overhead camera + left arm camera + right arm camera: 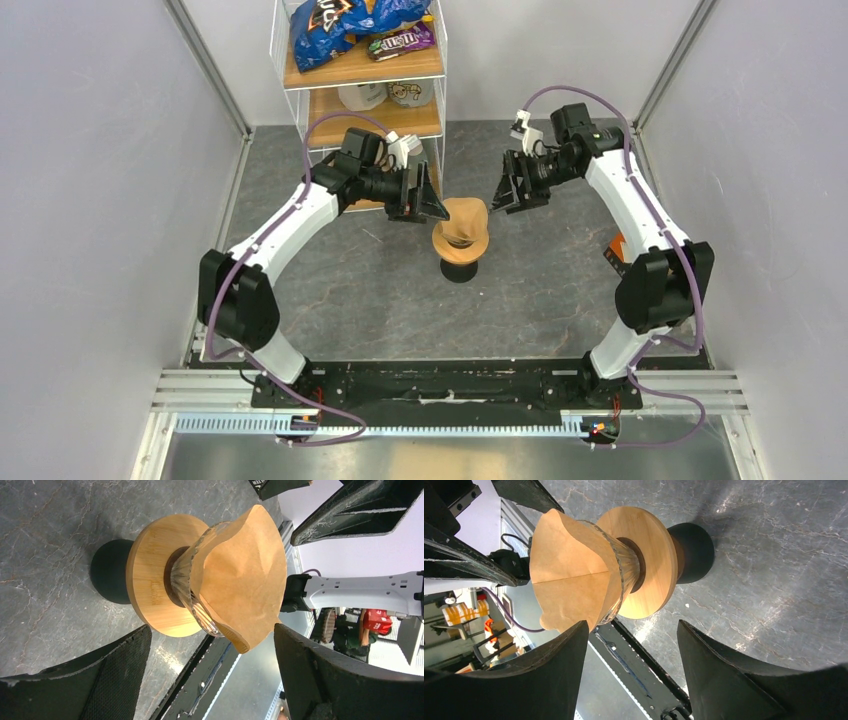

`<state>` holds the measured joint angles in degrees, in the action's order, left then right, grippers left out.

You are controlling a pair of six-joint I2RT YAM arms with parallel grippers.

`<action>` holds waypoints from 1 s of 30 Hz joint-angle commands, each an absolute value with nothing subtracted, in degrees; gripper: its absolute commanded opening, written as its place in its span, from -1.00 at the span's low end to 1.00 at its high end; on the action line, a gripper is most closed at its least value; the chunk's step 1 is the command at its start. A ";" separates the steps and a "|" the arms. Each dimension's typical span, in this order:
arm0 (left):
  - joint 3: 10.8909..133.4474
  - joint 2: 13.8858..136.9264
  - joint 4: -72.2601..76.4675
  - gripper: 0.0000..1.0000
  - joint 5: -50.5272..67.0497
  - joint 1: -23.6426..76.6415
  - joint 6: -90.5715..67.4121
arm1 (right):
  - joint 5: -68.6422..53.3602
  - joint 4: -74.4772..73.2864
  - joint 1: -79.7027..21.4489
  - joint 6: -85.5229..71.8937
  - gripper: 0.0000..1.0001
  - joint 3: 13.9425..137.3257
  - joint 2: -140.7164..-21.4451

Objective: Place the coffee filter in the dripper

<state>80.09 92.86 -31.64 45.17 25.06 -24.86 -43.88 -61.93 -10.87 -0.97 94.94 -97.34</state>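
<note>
On the grey surface point(350, 290), the dripper point(150, 580) is seen standing upright at centre, with the coffee filter point(245, 575) seated in its glass cone and flaring above the rim. It is flanked by the left fingers point(115, 680) and right fingers point(734, 680), both spread wide, nothing gripped. A snack-laden rack point(395, 68) is seen beyond.

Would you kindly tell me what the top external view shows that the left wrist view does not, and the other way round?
Only the top external view shows the white wire rack with snack bags on its top shelf. Only the left wrist view shows the ribbed glass of the dripper, with the paper's edge reaching past the glass rim. Both show the coffee filter seated in the dripper on the dark table.
</note>
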 commanded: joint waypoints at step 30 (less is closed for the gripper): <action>77.70 95.09 -30.76 0.93 46.75 24.35 -26.29 | -45.53 -60.80 -13.54 -0.87 0.47 91.80 -99.01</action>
<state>77.60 94.41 -31.55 45.21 24.71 -25.69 -44.34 -61.32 -13.30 -1.02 92.23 -98.56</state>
